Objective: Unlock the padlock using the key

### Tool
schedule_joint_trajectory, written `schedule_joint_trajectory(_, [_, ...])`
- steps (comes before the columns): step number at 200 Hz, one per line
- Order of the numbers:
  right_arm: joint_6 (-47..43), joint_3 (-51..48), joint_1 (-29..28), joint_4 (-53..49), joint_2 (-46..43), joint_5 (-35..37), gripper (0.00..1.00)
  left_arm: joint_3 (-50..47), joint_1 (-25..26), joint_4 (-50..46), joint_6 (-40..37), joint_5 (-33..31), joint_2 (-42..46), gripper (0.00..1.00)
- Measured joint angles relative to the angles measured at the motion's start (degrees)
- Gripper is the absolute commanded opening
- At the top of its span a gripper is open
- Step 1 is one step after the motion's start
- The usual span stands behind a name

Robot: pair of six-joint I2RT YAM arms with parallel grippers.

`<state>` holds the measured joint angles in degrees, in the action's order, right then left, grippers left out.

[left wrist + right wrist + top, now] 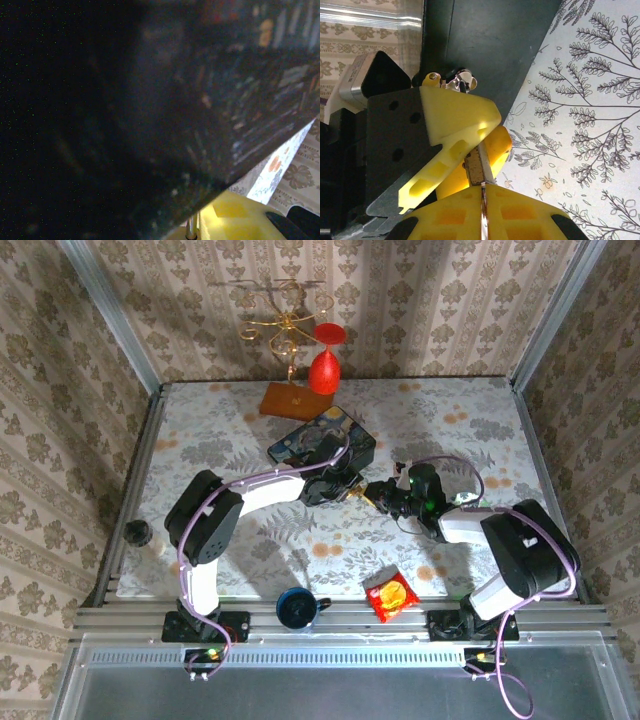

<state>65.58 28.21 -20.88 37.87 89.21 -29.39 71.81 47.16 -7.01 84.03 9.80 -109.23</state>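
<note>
Right gripper (481,214): nearest the lens, pinched shut on the key (482,197).
Padlock (476,169): brass body at the blade's tip, clamped by the left gripper (495,134), just beside the box (490,40).
Axis: in line with the key, keyhole end toward the right gripper, shackle end toward the clasp (462,79) (shackle hidden).
Risk: a skewed blade could jam, or twist the padlock out of its clamp.

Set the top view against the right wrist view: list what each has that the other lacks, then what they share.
Top: mug, snack packet, red glass. Right wrist: clasp, brass padlock pinched in the left pincer, a thin silver blade, likely the key, in the right pincer. Shared: blue box, floral table, both pincers.
</note>
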Motion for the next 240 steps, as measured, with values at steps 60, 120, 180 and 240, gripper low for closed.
schedule_joint_trajectory(60, [3.5,-1.1,0.0,5.7,2.4,-0.7,0.08,-0.7,0.0,1.0,0.0,-1.0,0.1,0.00])
schedule_joint_trajectory(120, [9.7,-2.0,0.0,11.5,4.2,-0.6,0.00,-2.1,-0.1,3.3,0.4,-2.2,1.1,0.00])
schedule_joint_trajectory(180, [25.9,-2.2,-1.0,31.0,15.4,-0.6,0.00,-5.7,-1.0,7.1,0.4,-6.2,3.7,0.00])
schedule_joint_trajectory(240, [32.0,-1.1,-2.4,33.0,17.6,1.6,0.32,-6.6,-1.2,8.5,0.5,-7.8,3.9,0.00])
